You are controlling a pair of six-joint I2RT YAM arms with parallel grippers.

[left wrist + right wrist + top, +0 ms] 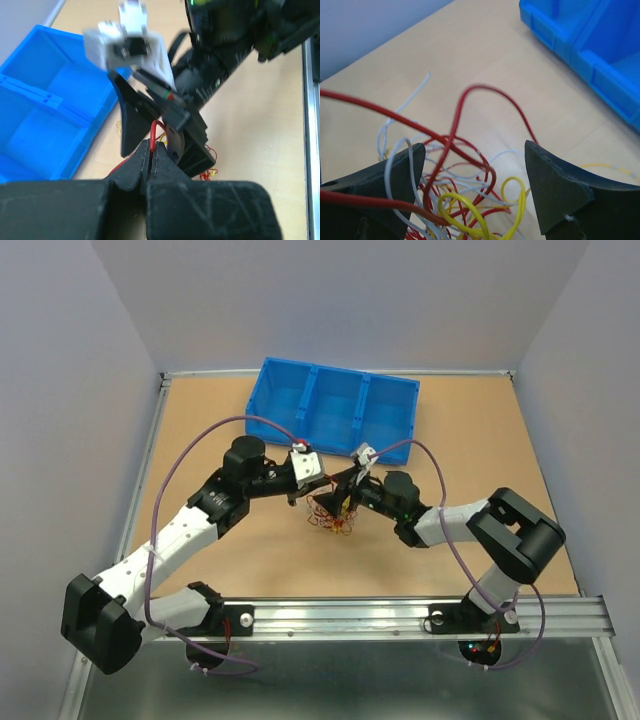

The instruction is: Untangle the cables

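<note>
The cables [333,512] sit in one red, yellow and white knot on the table [200,440] between the arms, near the bin [340,400], so the untangling looks barely begun. The left gripper [151,148] is clenched on a red cable [157,131] loop. The right gripper [475,172] stands spread over the knot, grasping nothing.

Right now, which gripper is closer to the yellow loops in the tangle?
Right. The right gripper is open, with the yellow loops between its fingers. The left gripper is higher above the tangle, shut on a red wire.
</note>
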